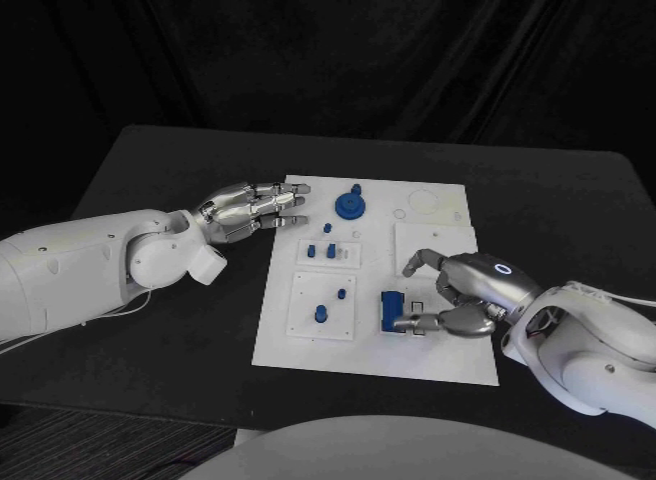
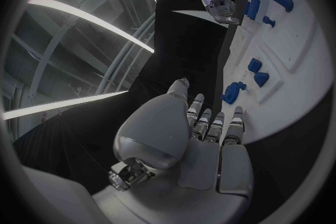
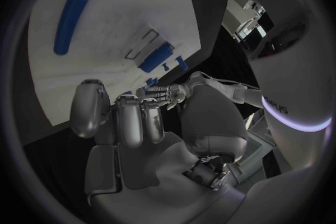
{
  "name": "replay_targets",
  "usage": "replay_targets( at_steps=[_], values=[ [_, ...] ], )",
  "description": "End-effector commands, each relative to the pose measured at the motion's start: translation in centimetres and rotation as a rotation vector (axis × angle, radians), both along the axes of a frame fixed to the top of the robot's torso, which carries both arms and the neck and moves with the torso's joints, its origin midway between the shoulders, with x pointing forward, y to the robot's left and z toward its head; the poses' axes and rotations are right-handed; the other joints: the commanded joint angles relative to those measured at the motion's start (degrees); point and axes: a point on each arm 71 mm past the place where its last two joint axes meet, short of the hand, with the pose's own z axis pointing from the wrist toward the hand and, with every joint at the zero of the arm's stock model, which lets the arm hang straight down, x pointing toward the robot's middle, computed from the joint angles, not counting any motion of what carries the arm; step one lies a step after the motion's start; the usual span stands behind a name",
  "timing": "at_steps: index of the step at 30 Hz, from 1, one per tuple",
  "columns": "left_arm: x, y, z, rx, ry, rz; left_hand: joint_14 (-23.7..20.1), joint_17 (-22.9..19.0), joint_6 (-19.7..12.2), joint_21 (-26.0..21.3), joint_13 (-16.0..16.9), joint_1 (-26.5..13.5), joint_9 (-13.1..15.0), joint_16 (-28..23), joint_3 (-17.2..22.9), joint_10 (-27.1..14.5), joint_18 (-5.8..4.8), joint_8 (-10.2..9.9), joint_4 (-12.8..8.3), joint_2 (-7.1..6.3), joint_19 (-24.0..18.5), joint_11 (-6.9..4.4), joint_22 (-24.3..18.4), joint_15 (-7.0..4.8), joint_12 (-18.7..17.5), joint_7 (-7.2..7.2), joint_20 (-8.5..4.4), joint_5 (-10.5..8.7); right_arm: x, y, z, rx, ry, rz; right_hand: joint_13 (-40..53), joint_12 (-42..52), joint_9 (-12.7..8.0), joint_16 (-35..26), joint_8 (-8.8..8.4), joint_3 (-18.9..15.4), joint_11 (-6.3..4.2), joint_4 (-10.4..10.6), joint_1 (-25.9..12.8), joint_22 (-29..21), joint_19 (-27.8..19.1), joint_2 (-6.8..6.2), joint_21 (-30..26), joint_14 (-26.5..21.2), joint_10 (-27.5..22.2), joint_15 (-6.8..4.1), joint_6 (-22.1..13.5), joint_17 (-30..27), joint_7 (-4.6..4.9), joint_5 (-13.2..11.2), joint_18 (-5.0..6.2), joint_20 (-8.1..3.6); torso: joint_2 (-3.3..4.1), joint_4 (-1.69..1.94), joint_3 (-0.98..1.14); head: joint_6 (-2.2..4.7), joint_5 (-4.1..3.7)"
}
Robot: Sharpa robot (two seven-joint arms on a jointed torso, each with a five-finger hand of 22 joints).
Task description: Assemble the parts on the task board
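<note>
While the left robot hand point(image 1: 252, 211) hovers empty, fingers loosely extended, at the far left edge of the white task board point(image 1: 444, 350) on the black surface point(image 1: 170, 330), the right robot hand point(image 1: 465, 295) is above a blue part point(image 1: 393, 305) near the board's right side.

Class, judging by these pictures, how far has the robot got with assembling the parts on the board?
Done: several blue parts look seated on the board, including a gear. In hand: the right robot hand is above a blue block but holds nothing. The left robot hand holds nothing. Left: placing the loose blue cylinder.
</note>
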Motion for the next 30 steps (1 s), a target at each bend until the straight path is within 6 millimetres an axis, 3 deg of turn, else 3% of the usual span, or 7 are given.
replay_targets(
  at_steps=[1,5,9,11,19,26,30],
  values=[
    [-0.1,-0.1,0.1,-0.014,-0.005,-0.005,0.2,0.1,0.1,0.4,0.1,-0.2,0.1,0.3,0.2,0.5,1.11,0.3,0.2,0.31,0.4,0.07,0.0,0.41,0.2,0.13,0.15,-0.02,1.1,-1.2,1.9,0.195,0.082,-0.11,15.1,0.2,1.2,0.6,2.52,0.5,0.15,-0.3,0.3,10.3,0.9,3.07,1.5,4.3,6.1,0.05,1.9,8.3,0.41,2.2,0.08,-0.11,-0.03,-0.08,-0.05,-0.01,0.12],
    [-0.1,-0.1,0.1,-0.013,-0.006,-0.002,0.2,0.1,0.1,0.4,0.1,-0.2,0.1,0.3,0.2,0.5,1.11,0.3,0.2,0.31,0.4,0.07,0.0,0.41,0.2,0.13,0.15,-0.02,2.4,-2.8,4.4,0.191,0.058,-0.166,15.1,0.2,3.6,1.9,6.43,0.0,-0.5,-0.5,3.3,11.3,2.3,4.44,5.2,5.0,6.1,-0.51,5.0,10.9,-0.54,7.0,-0.63,-0.59,-0.04,-0.05,-0.11,-0.01,-0.04],
    [0.0,-0.3,0.0,-0.013,-0.008,-0.003,0.2,0.1,0.3,0.4,0.1,-0.2,0.1,0.3,0.2,0.6,1.11,0.4,0.2,0.26,0.4,0.08,0.0,0.44,0.3,0.14,0.17,0.01,3.3,-4.3,5.7,0.12,0.065,-0.218,15.1,0.2,7.1,2.7,10.33,0.5,-1.84,-1.1,8.7,12.1,3.5,5.68,8.5,5.4,6.1,-1.61,10.9,12.4,-2.23,19.6,-1.28,-1.6,-0.03,0.18,-0.11,-0.01,-0.46],
    [0.0,-0.4,0.1,-0.015,-0.009,-0.004,0.2,0.1,0.3,0.4,0.1,-0.2,0.1,0.3,0.2,0.6,1.11,0.4,0.2,0.26,0.4,0.08,0.0,0.44,0.3,0.14,0.17,0.01,3.6,-5.0,5.5,0.044,0.116,-0.246,15.1,0.2,8.4,2.5,10.85,0.4,-2.21,-0.7,9.6,12.2,3.5,5.84,8.8,5.3,6.1,-1.91,13.6,12.0,-2.79,21.2,-1.33,-1.88,-0.02,0.13,-0.07,-0.01,-0.63],
    [-0.2,-1.0,0.7,-0.075,-0.06,0.006,1.4,0.3,2.7,0.8,0.4,0.4,0.3,1.4,0.7,2.6,1.2,1.4,-0.2,0.42,1.0,0.84,0.3,0.11,1.8,0.62,-0.07,0.56,4.2,-6.4,3.9,-0.209,0.294,-0.319,15.1,0.2,9.5,1.0,-2.44,0.2,-4.44,-1.1,13.7,11.5,2.6,6.11,7.1,4.7,6.1,-3.92,33.0,9.2,-5.73,22.0,-0.85,-4.02,-0.05,0.17,-0.13,-0.01,-1.68],
    [-0.2,-0.9,1.2,-0.121,-0.118,0.042,3.0,0.7,5.5,0.9,0.9,1.2,0.4,2.7,1.4,5.5,1.24,2.3,-0.5,-0.08,1.0,0.84,0.0,-1.34,3.7,0.42,-1.4,3.44,4.4,-6.9,3.3,-0.322,0.342,-0.347,15.1,0.2,6.6,-1.3,-21.6,-0.3,-4.28,-1.0,13.8,10.9,2.0,6.33,5.1,4.0,6.1,-3.82,44.9,4.8,-5.21,6.1,-0.43,-3.91,0.13,-0.03,-0.1,-0.01,-2.25],
    [-0.2,-0.8,1.5,-0.138,-0.147,0.064,3.4,0.8,6.1,0.9,1.0,1.6,0.4,3.0,1.7,6.4,1.25,2.4,-0.6,-0.37,1.1,0.59,-0.2,-1.8,4.1,0.19,-1.9,5.69,4.5,-7.0,3.1,-0.351,0.356,-0.349,15.1,0.2,6.2,-1.4,-25.91,-0.2,-4.41,-1.1,13.2,10.9,2.1,6.3,5.2,4.1,6.1,-4.22,49.0,4.7,-5.73,5.8,-0.47,-4.12,0.15,0.09,-0.01,-0.01,-2.39]
  ],
)
